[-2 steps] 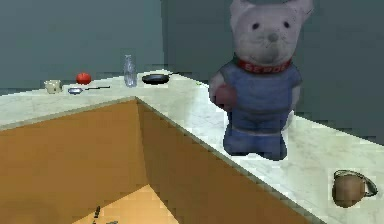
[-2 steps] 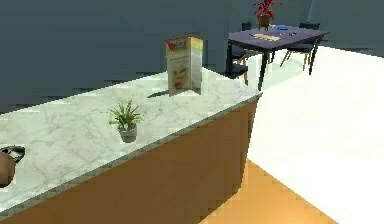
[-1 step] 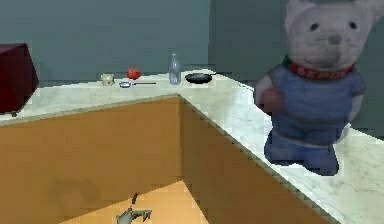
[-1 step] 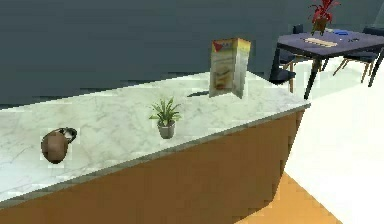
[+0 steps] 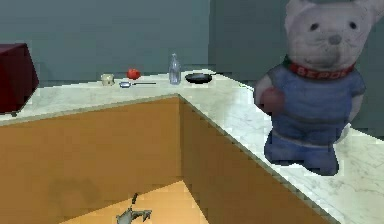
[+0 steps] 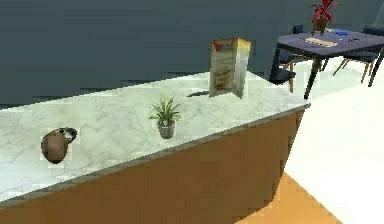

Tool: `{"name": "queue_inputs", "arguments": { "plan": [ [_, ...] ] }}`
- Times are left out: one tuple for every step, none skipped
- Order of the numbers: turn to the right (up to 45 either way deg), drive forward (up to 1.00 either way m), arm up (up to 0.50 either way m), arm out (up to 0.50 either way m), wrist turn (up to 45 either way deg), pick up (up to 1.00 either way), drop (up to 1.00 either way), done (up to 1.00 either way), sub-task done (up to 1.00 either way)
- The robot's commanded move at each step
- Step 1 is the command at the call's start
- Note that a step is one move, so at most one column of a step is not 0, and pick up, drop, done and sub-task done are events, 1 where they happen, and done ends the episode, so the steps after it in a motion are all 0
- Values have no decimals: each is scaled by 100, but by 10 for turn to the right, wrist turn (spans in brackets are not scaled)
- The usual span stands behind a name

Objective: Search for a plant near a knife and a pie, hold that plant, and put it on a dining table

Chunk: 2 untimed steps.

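Marble countertop (image 6: 110,120) runs along the arm's side. How the gripper stands I cannot tell. A small green potted plant (image 6: 166,117) stands mid-counter between a brown kettle (image 6: 58,146) and an upright carton (image 6: 230,67), apart from both. Those are not knife and pie, so this is likely the wrong plant: look elsewhere before reaching. Beyond, the dining table (image 6: 300,44) bears a red-flowered plant (image 6: 322,14).

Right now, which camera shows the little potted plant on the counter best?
The arm side view: the potted plant stands whole and upright on the marble counter. The forward view gives counter with a teddy bear on it.
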Motion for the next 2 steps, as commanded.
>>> {"name": "queue_inputs", "arguments": {
  "plan": [
    [0,0,38,0,0,0,0,0,0],
    [0,0,0,32,0,0,0,0,0]
  ]
}}
